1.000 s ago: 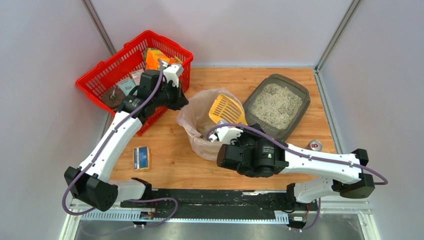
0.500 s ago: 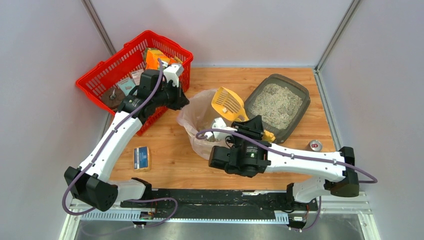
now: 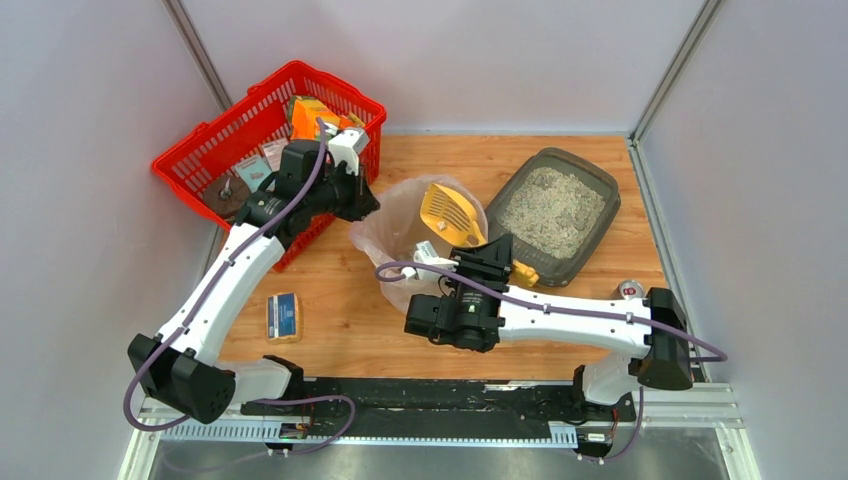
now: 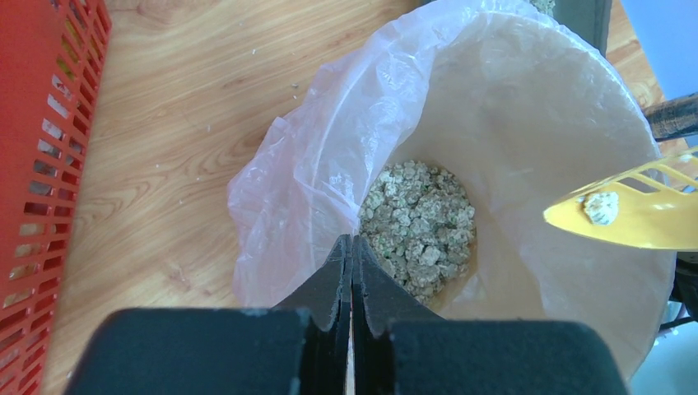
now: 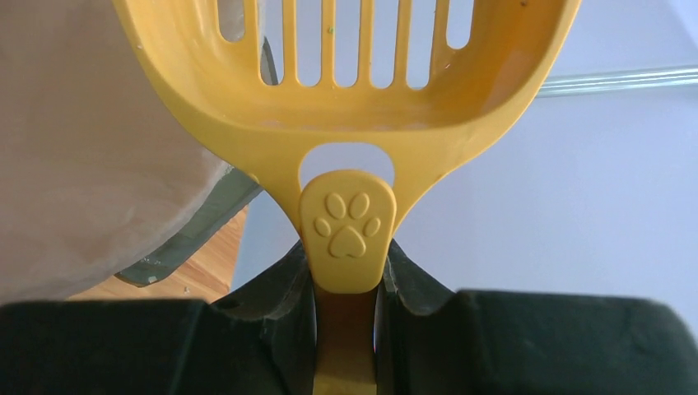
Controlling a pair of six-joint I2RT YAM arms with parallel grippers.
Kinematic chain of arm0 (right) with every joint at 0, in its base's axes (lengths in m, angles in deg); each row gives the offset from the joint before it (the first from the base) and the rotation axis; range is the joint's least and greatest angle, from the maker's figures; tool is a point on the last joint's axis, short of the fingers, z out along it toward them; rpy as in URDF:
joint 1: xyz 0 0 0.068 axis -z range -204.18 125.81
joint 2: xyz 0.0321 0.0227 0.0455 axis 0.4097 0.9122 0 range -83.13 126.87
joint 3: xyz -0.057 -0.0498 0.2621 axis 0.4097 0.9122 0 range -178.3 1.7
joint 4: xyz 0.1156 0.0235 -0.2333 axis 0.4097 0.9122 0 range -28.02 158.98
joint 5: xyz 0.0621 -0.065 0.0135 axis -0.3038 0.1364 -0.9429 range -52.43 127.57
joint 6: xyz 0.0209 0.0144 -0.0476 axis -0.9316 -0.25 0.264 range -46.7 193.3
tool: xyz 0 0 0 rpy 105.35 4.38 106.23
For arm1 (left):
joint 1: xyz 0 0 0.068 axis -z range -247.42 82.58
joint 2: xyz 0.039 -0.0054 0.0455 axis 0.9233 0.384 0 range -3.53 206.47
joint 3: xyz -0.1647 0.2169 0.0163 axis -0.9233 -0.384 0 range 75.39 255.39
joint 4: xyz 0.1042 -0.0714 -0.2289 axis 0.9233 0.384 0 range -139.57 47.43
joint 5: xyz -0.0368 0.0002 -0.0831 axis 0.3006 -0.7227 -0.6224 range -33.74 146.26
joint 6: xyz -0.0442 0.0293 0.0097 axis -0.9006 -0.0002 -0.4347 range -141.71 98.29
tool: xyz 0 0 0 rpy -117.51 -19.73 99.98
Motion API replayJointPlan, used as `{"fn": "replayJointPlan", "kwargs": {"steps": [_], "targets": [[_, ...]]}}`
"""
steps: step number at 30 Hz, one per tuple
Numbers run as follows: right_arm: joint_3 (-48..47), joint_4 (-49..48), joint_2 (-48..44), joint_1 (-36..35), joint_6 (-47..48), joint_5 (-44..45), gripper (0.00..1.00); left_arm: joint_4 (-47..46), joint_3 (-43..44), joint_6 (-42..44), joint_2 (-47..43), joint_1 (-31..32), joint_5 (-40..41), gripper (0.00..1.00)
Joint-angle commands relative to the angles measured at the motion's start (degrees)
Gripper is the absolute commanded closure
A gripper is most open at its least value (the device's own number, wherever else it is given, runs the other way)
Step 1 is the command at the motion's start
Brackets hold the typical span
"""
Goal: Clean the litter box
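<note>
Litter box [image 3: 555, 212] sits at the back right of the wooden table [image 3: 340, 320], just beside the bin. It is a dark grey tray with pale grey litter in it.

On the far left is a red basket [image 3: 200, 160] with packets inside. The left gripper [image 4: 351, 247] reaches from beside the basket to the left edge of the bin. Its two fingers are pressed tight together, right at the edge of the clear bag [image 4: 288, 181]. I cannot tell if a bit of bag is pinched between them. Nearer the front lies a small blue and tan block [image 3: 283, 315].

In the middle stands the round beige bin [image 4: 535, 164], lined with the clear bag. A pile of grey clumps [image 4: 416, 226] lies at the bottom.

A yellow litter scoop [image 3: 450, 213] hangs over the bin, tilted. One small clump [image 4: 601, 207] sits on it. The right gripper [image 5: 346, 280] is clamped on the scoop's handle, just below a paw print mark.

To the right of the scoop is the litter box. A small round can [image 3: 630, 290] stands near the front right, next to the tray.
</note>
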Motion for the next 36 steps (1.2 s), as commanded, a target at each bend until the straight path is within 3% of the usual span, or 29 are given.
{"fn": "replayJointPlan", "kwargs": {"steps": [1,4,5,7,8,9,14,22,25,26,29,36], "targets": [[2.6,16.0,-0.1,0.2,-1.4,16.2,1.00,-0.3,0.6,0.1,-1.8,0.1,-0.9,1.00],[-2.1,16.1,0.1,0.2,-3.2,16.2,1.00,-0.1,0.8,0.1,-1.5,0.1,-0.9,1.00],[-7.7,16.1,-0.5,0.2,-3.4,15.1,1.00,-0.1,0.8,0.2,-1.5,0.1,-0.9,1.00],[-14.3,15.3,-1.4,0.3,-0.8,6.3,1.00,-0.1,0.8,0.3,-1.5,0.1,-1.0,1.00],[-17.6,13.4,-2.8,0.4,2.9,-5.6,1.00,0.0,0.9,0.3,-1.5,0.1,-1.0,1.00],[-19.5,11.3,-3.9,0.2,5.7,-9.3,1.00,0.0,1.0,0.3,-1.6,0.1,-0.9,1.00],[-11.3,-1.1,-11.8,0.4,16.9,-16.9,1.00,0.2,1.0,0.5,-2.0,0.1,-0.7,1.00],[-9.3,-2.8,-12.4,0.9,18.3,-25.9,1.00,0.4,1.2,1.0,-1.9,0.1,-0.8,0.99],[-7.9,-2.3,-12.3,1.9,18.3,-28.3,1.00,0.4,1.4,1.4,-2.4,0.1,-0.5,0.74],[-7.2,-2.1,-12.4,2.2,18.3,-29.4,1.00,0.4,1.2,1.6,-3.2,0.1,0.0,0.51],[-6.3,-2.1,-13.3,3.4,18.6,-32.0,1.00,-0.3,0.7,2.6,-5.6,-0.1,3.0,0.32],[-6.1,-0.4,-13.0,6.6,21.1,-35.0,1.00,-6.8,-3.9,3.3,-12.8,-1.6,4.3,0.30]]}}
